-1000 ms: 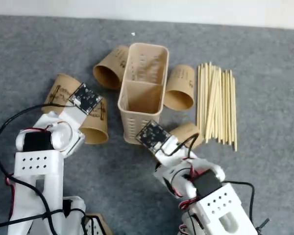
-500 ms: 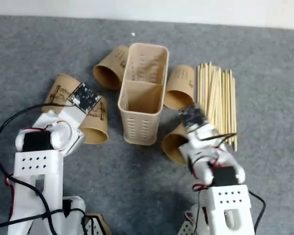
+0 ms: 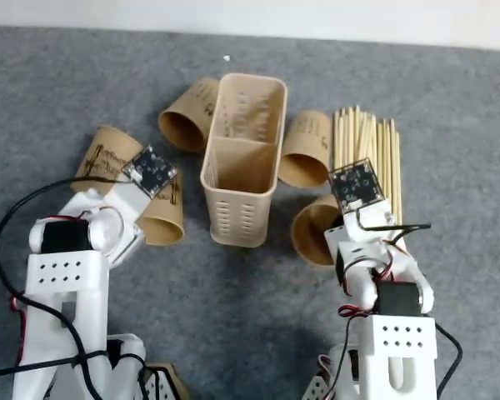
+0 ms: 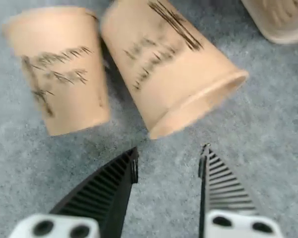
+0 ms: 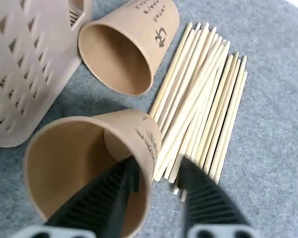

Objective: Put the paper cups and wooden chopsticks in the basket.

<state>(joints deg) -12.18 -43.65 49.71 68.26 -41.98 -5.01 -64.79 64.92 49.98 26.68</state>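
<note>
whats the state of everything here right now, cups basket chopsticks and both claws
basket: upright, both compartments empty
chopsticks: loose bundle lying flat on the carpet
back-left cup: on its side
outer left cup: on its side
inner left cup: on its side
right cup: on its side
near-right cup: on its side, one claw finger inside its mouth
left claw: open, empty
right claw: open, straddling the near-right cup's rim

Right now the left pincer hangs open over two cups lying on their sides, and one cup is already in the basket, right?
No. The basket holds nothing: the high view shows both its compartments bare. The rest stands: the left pincer hangs open over two cups on their sides.
</note>
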